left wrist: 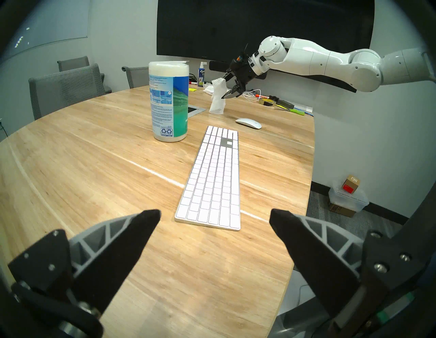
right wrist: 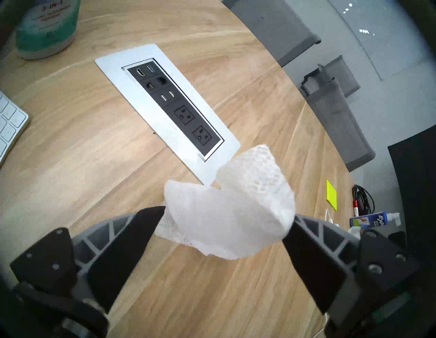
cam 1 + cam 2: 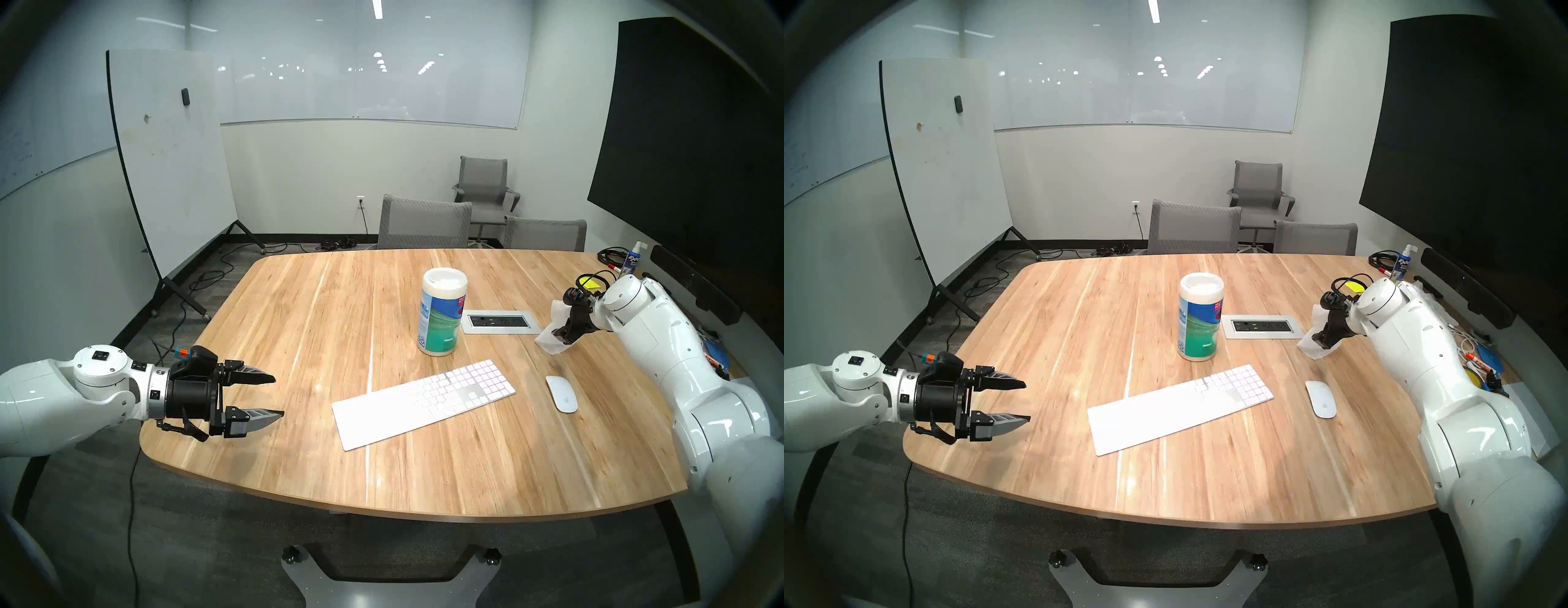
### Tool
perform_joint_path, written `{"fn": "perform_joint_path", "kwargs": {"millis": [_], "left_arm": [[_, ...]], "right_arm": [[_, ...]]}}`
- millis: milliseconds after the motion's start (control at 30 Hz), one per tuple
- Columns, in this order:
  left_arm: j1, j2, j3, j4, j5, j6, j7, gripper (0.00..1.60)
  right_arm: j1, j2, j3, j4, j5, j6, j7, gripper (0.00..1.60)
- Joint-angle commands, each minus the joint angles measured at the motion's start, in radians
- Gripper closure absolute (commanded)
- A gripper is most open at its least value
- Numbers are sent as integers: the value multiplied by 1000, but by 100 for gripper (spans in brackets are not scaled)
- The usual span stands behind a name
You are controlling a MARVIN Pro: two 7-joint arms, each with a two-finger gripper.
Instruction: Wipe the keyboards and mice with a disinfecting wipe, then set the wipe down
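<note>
I see wooden table [image 3: 297, 322], wipes canister [image 3: 442, 312] upright mid-table, power outlet panel [image 3: 500, 322] just beside it. Three grey chairs [image 3: 424, 223] behind. Rolling whiteboard [image 3: 169, 157] far left, dark screen [image 3: 687, 144] on right wall, spray bottle [image 3: 634, 259] below it.

Office meeting room, wooden conference table [image 3: 297, 322], grey mesh chairs [image 3: 424, 223], rolling whiteboard [image 3: 169, 148], wall screen [image 3: 687, 140]

The keyboard [image 3: 424, 402] and mouse [image 3: 561, 393] are white. The wipe [image 2: 232, 213] is white with a honeycomb weave. The table [image 3: 297, 322] is pale streaked wood.
</note>
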Motion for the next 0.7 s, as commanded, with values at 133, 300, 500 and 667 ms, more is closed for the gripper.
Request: {"fn": "perform_joint_path", "kwargs": {"millis": [133,300,500,667], "left_arm": [[-10,0,-9,-3,-4,-3,1,0],[-11,0,-9,-2,-4,-3,1,0],[-11,0,-8,-3,-4,-4,1,0],[-11,0,-8,-3,-5,-4,1,0]], "right_arm": [[-50,91,35,-177,71,-98,174,0],[-111,141,66,-271,115,-100,281,0],[-184,177,100,-341,136,-106,292,0],[-245,143,169,-384,159,-29,194,0]]}}
